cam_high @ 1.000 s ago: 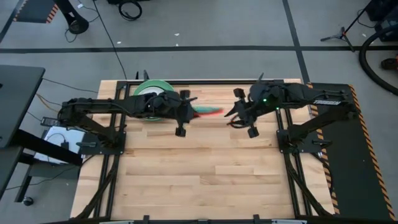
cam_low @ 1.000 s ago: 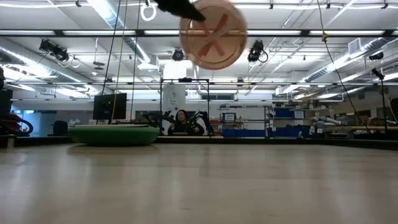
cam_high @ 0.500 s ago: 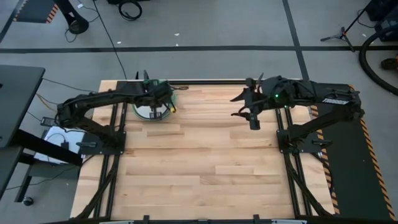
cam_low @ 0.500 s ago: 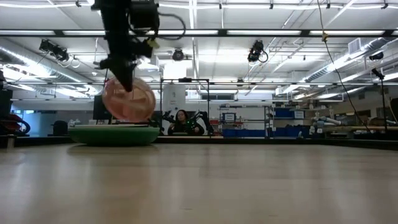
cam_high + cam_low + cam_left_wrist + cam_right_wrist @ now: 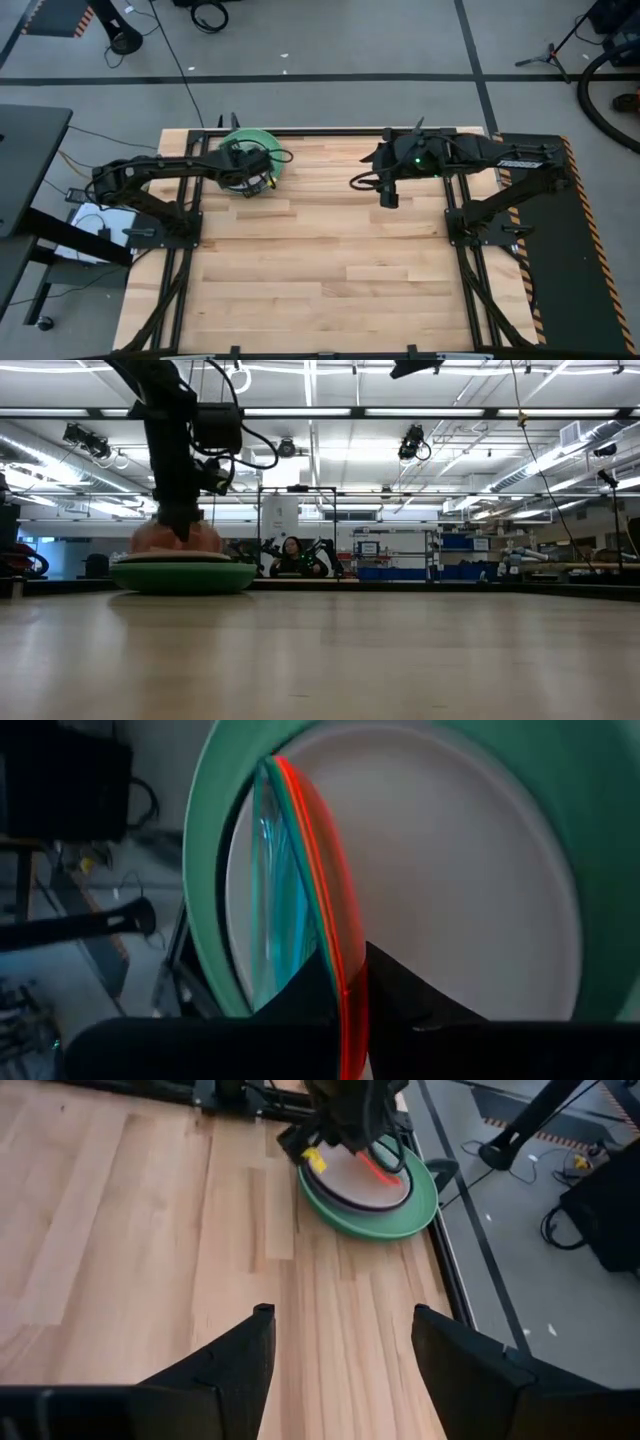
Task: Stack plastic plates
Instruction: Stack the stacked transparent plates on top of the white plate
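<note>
The stack of plates sits at the table's far left, a green plate lowest and a white one showing inside it. My left gripper stands over the stack, shut on the translucent pink plate. That plate stands steeply tilted above the stack. My right gripper hangs open above the table's far middle, holding nothing. My left gripper pinches the pink plate's rim between its two fingers, one finger on each face. It comes from above, pointing down. The plate hangs below the fingers, nearly on edge, with its lower rim down at the stack; whether it touches there I cannot tell.
Bare wooden tabletop lies across the middle and near side. The table's dark frame rail runs along the far edge just behind the stack. A person sits far off in the room.
My left gripper has carried the pink plate from high above the table's far middle toward the left edge and down onto the stack. The plate, seen face-on before, now stands low over the green plate. My right gripper has stayed open, drifting slightly.
</note>
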Motion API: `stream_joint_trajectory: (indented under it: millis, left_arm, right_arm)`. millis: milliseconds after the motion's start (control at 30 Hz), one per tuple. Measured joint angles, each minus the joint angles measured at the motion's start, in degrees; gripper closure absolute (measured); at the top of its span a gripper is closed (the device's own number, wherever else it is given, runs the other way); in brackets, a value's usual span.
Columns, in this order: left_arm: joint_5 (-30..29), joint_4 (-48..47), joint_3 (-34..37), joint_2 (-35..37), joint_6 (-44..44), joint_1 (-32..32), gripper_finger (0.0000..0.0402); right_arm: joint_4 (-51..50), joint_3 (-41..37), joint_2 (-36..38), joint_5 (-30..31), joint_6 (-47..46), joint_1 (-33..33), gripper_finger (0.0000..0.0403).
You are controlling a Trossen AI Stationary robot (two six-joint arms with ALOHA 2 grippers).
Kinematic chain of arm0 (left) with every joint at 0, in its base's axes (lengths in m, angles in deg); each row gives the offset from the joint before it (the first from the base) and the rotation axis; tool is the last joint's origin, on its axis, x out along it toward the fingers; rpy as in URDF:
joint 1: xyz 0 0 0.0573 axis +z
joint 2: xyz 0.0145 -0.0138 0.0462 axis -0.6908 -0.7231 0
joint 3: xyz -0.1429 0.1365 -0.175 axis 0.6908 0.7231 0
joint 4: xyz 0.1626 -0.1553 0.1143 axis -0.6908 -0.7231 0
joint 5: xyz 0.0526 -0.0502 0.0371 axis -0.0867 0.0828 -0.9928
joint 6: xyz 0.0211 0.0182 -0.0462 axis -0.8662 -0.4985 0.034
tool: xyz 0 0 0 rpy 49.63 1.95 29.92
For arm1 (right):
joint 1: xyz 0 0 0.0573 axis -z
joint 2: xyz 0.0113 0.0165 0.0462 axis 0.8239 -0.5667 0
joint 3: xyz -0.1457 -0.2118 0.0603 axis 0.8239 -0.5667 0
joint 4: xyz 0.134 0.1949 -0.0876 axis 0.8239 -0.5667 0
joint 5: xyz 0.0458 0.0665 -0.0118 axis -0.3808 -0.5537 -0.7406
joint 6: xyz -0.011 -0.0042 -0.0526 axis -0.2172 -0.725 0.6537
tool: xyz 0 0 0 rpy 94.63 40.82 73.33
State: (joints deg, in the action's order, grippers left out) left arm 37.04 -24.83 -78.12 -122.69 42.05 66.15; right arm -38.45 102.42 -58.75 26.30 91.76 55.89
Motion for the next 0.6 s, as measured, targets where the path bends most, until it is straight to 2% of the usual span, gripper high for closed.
stream_joint_trajectory:
  millis: [133,400,500,600]
  left_arm:
    - [-0.1,6.6,1.6,0.0,1.3,-0.4,0.0347]
    - [0.4,7.2,-1.8,0.0,2.0,0.3,0.0237]
    - [0.4,2.0,-4.2,0.0,4.4,0.3,0.0196]
    - [1.1,-9.2,-9.0,0.1,9.7,-0.3,0.0167]
  right_arm:
    - [2.2,0.0,-1.1,-0.2,-1.7,0.3,0.0163]
    - [2.8,0.0,-0.1,-0.6,-6.5,-2.2,0.0157]
    - [2.5,0.0,0.3,-2.0,-6.4,-3.6,0.0153]
    - [1.5,0.0,1.0,-3.6,-7.0,-4.3,0.0152]
